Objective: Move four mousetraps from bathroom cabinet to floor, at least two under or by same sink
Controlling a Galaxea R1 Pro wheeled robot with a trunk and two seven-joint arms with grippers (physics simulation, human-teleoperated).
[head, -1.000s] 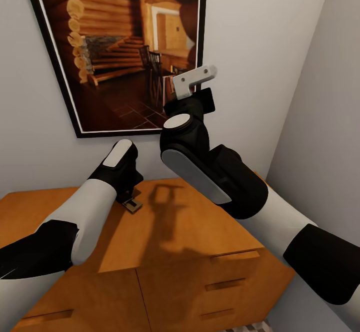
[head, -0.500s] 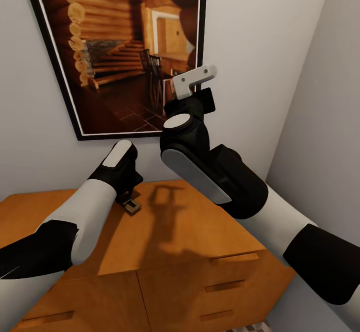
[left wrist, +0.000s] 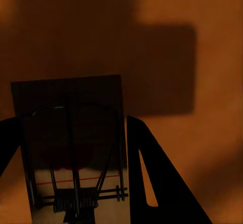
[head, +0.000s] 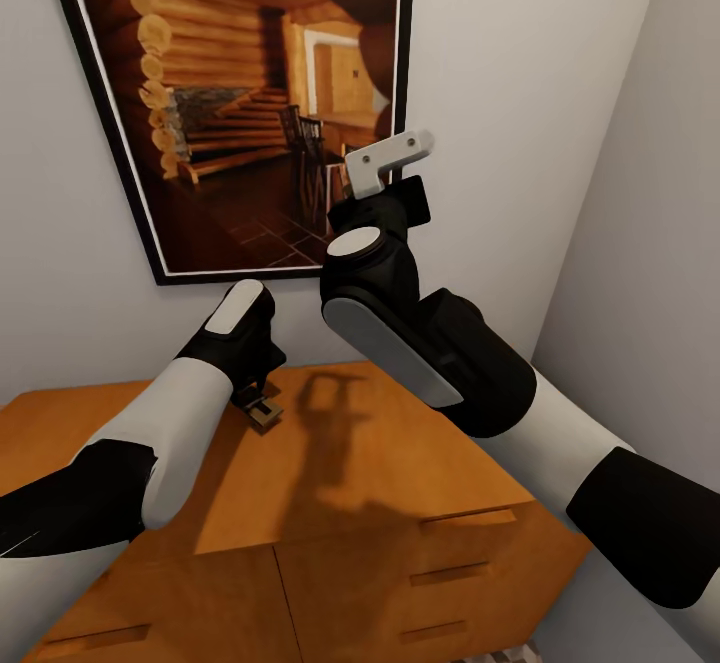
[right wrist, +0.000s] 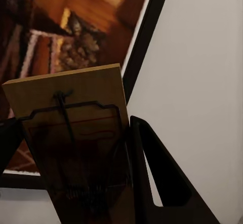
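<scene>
One mousetrap (left wrist: 71, 148), a dark wooden board with wire parts, sits between the fingers of my left gripper (left wrist: 68, 122), which is shut on it just above the orange-brown cabinet (head: 380, 453) top. In the head view that mousetrap (head: 263, 411) pokes out below my left wrist. A second mousetrap (right wrist: 66, 97) is held in my right gripper (right wrist: 71, 125), shut on it and raised high in front of the wall. In the head view the right wrist (head: 365, 243) hides those fingers. A sliver of bathroom floor (head: 500, 656) shows at the bottom edge.
A large black-framed picture (head: 250, 93) of a log interior hangs on the wall behind the cabinet. A grey side wall (head: 650, 193) closes the corner on the right. Slot-handled drawers (head: 470, 518) face me below the cabinet top.
The whole view has slid slightly downward, so the camera has risen a little. Both arms keep their places in the picture and each still holds its mousetrap.
</scene>
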